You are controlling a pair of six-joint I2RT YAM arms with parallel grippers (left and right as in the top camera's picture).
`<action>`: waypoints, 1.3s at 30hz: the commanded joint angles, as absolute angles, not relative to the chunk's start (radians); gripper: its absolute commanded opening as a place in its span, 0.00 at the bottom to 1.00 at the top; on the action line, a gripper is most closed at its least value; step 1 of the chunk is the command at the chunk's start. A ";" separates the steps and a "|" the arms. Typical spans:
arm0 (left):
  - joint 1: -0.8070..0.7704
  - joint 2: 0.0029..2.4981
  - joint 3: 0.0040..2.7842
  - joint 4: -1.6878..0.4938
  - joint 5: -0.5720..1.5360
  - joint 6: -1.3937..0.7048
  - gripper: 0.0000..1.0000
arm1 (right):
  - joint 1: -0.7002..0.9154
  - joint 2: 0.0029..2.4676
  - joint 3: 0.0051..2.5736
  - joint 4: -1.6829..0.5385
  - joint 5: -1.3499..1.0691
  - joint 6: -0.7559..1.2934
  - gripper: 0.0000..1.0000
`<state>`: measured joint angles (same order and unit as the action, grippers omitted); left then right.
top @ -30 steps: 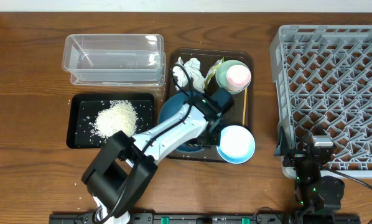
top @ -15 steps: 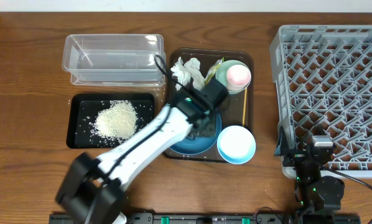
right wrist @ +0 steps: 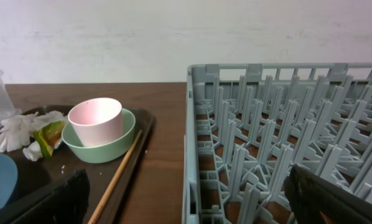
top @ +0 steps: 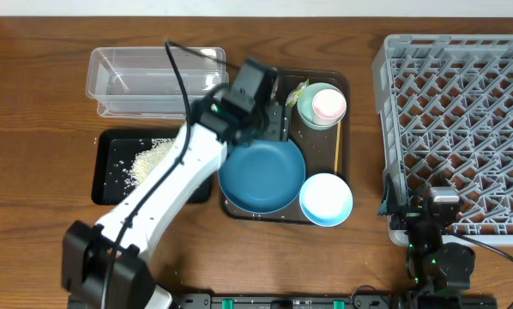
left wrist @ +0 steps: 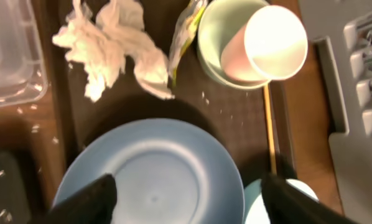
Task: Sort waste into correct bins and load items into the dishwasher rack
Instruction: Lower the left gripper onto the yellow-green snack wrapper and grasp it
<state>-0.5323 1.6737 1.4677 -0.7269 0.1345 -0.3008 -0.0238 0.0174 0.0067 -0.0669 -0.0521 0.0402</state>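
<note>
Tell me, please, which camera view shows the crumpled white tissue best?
The left wrist view: the tissue lies in full sight, close and unobstructed, on the brown tray. The right wrist view catches it small at its left edge; overhead, the left arm covers it.

One blue plate (top: 261, 176) is lying in the middle of the frame. Two bowls are sitting near it: one light-blue bowl (top: 326, 198) and one mint-green bowl (left wrist: 214, 31). One pink cup (left wrist: 276, 40), one chopstick (top: 337, 153), one tissue (left wrist: 111, 46) and one wrapper (left wrist: 185, 34) are lying there too. One rice heap (top: 145, 160), one clear tub (top: 132, 81), one black tray (top: 102, 184), one brown tray (top: 321, 142) and one grey rack (top: 462, 112) are sitting around them.
</note>
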 commanded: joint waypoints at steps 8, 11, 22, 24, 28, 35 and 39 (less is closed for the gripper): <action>-0.512 1.871 1.610 -0.686 0.115 -0.075 0.86 | -0.028 0.013 0.006 -0.071 -0.052 0.028 0.99; -0.511 1.924 1.610 -0.596 0.112 -0.075 0.87 | -0.028 0.013 0.006 -0.071 -0.052 0.028 0.99; -0.512 2.077 1.610 -0.472 0.112 -0.075 0.87 | -0.028 0.013 0.006 -0.071 -0.052 0.028 0.99; -0.512 2.093 1.608 -0.464 0.112 -0.075 0.87 | -0.028 0.013 0.006 -0.071 -0.052 0.028 0.99; -0.510 2.110 1.608 -0.445 0.112 -0.075 0.87 | -0.028 0.013 0.006 -0.071 -0.052 0.028 0.99; -0.509 2.114 1.605 -0.424 0.088 -0.075 0.87 | -0.028 0.013 0.006 -0.071 -0.052 0.028 0.99; -0.509 2.122 1.591 -0.416 0.058 -0.075 0.86 | -0.029 0.013 0.006 -0.071 -0.052 0.028 0.99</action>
